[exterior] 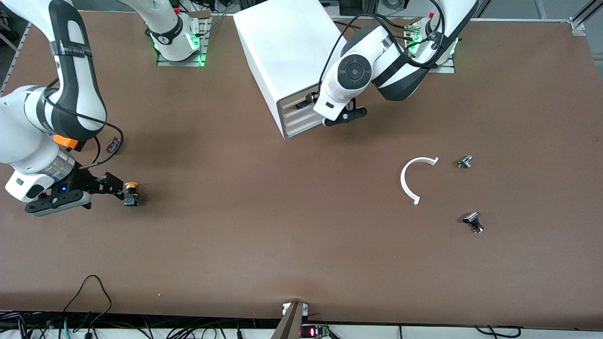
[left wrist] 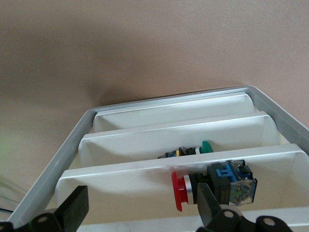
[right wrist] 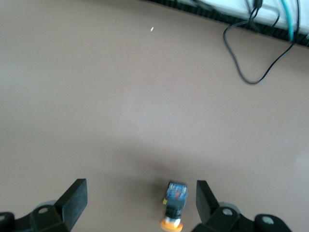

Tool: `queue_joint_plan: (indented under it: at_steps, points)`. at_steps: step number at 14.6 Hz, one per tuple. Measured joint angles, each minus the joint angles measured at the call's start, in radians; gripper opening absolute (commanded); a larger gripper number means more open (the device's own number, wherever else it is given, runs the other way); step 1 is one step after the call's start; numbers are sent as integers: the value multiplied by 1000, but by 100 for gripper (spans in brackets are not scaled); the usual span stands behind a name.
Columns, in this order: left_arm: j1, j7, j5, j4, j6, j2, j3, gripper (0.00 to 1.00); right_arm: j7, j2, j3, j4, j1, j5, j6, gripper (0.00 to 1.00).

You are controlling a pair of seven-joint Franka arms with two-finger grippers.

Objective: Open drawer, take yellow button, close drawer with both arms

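Observation:
The button (exterior: 131, 193), with an orange cap on a black and blue body, lies on the table toward the right arm's end. In the right wrist view the button (right wrist: 174, 203) appears between the fingers, close to one of them and not gripped. My right gripper (exterior: 118, 188) is open and well above the table and the button. The white cabinet (exterior: 287, 52) stands between the arm bases. Its uppermost drawer (exterior: 293, 100) looks level with the three lower ones. My left gripper (exterior: 307, 100) is open at the cabinet's front and holds nothing. The left wrist view shows its fingers (left wrist: 73, 209) spread over the stacked drawer fronts.
A red-capped push-button (left wrist: 212, 186) and a green-capped one (left wrist: 193, 151) lie in the lower drawers. A small black block (exterior: 113, 144) lies near the right arm. Toward the left arm's end lie a white C-shaped piece (exterior: 409, 181) and two small parts (exterior: 465, 162) (exterior: 473, 221).

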Motion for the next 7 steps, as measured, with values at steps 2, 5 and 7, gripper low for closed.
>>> queue_joint_plan:
  at_steps: [2,5,7]
  points:
    - [1,0,-1,0,-2,0,0,99,92,-7,0,77,5,-57,-133,100]
    - [8,0,-10,9,-7,0,0,99,169,-24,4,198,-3,-75,-349,100]
    - [39,2,-10,47,-42,-1,0,99,247,-44,73,286,-53,-126,-491,100]
